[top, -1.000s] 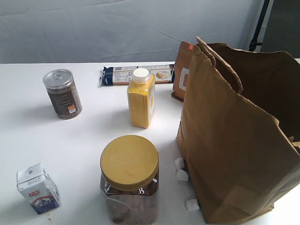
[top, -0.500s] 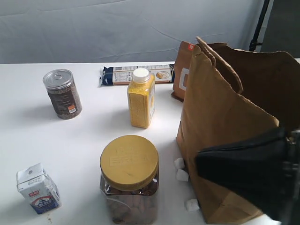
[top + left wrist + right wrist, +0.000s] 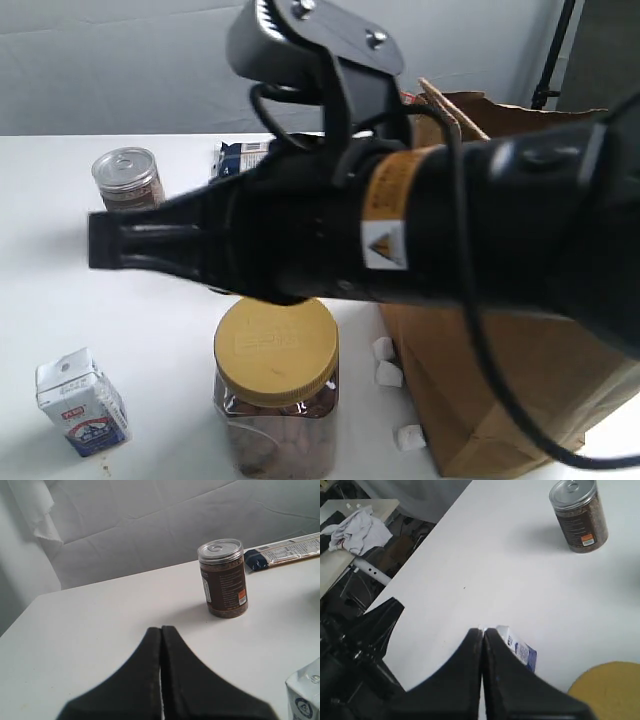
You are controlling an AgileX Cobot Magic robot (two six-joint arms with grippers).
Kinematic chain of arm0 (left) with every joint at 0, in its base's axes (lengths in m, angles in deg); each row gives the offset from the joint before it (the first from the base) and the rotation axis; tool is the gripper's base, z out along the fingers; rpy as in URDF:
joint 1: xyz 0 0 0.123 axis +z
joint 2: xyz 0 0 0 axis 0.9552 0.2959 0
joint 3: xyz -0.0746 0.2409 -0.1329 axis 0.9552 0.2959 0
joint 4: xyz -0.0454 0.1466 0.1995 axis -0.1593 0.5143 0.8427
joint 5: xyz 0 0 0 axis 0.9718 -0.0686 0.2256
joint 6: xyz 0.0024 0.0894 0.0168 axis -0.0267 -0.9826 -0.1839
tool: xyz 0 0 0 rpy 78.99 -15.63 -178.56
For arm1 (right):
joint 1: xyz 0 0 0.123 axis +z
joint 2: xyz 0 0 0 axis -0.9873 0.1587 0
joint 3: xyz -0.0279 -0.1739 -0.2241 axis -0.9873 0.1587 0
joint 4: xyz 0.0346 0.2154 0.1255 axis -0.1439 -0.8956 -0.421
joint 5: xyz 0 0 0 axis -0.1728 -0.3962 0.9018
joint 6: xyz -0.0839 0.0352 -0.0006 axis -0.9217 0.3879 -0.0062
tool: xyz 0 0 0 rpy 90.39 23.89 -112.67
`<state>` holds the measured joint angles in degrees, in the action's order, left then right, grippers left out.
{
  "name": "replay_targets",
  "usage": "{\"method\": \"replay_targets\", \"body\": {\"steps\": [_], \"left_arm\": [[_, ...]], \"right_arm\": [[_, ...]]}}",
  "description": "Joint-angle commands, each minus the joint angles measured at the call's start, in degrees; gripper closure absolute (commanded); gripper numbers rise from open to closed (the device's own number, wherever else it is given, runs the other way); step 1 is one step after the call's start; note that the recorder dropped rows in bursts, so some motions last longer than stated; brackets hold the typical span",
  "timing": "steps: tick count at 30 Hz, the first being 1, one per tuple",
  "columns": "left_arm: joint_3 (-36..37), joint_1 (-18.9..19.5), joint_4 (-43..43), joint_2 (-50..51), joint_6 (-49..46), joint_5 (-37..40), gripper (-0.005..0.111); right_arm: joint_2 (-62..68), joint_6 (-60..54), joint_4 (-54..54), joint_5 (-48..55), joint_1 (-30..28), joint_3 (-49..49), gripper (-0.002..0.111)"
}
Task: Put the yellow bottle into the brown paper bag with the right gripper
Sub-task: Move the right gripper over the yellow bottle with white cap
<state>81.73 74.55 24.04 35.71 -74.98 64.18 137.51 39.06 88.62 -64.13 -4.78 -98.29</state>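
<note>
Right gripper (image 3: 481,631), jaws shut and empty; yellow bottle unseen in every view, so its bearing from the gripper cannot be told.

We see a white tabletop (image 3: 60,330) under soft, even light; behind it hangs a creased pale-grey backdrop (image 3: 120,70); a black stand (image 3: 556,50) rises at right; beyond the tabletop's edge, a crumpled white cloth (image 3: 354,530) lies on a pale bench (image 3: 332,567).

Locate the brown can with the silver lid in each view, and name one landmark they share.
Exterior view: the can, upper left, bottom hidden by the right gripper.
Left wrist view: the can, right of centre.
Right wrist view: the can, top right.
Shared landmark: the small carton, in all three.
</note>
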Motion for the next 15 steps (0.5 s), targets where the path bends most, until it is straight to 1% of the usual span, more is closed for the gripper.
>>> {"method": "replay_targets", "body": {"steps": [1, 3, 5, 9, 11, 15], "left_arm": [[0.27, 0.01, -0.02, -0.13, 0.41, -0.31, 0.107], [0.27, 0.01, -0.02, -0.13, 0.41, -0.31, 0.107], [0.27, 0.01, -0.02, -0.13, 0.41, -0.31, 0.107], [0.27, 0.01, -0.02, -0.13, 0.41, -0.31, 0.107], [0.27, 0.01, -0.02, -0.13, 0.41, -0.31, 0.107], [0.27, 0.01, -0.02, -0.13, 0.41, -0.31, 0.107]], "right_arm": [[7.44, 9.71, 4.76, 2.36, -3.02, -5.99, 0.108], [9.93, 16.77, 8.64, 4.73, -4.47, -8.04, 0.108], [11.46, 22.66, 14.85, 8.77, -5.61, -9.99, 0.108], [14.08, 31.75, 26.02, 21.49, -6.36, -14.86, 0.108], [15.08, 33.65, 28.32, 25.18, -6.76, -17.15, 0.108], [17.92, 33.65, 28.58, 26.39, -7.56, -22.10, 0.108]]}}
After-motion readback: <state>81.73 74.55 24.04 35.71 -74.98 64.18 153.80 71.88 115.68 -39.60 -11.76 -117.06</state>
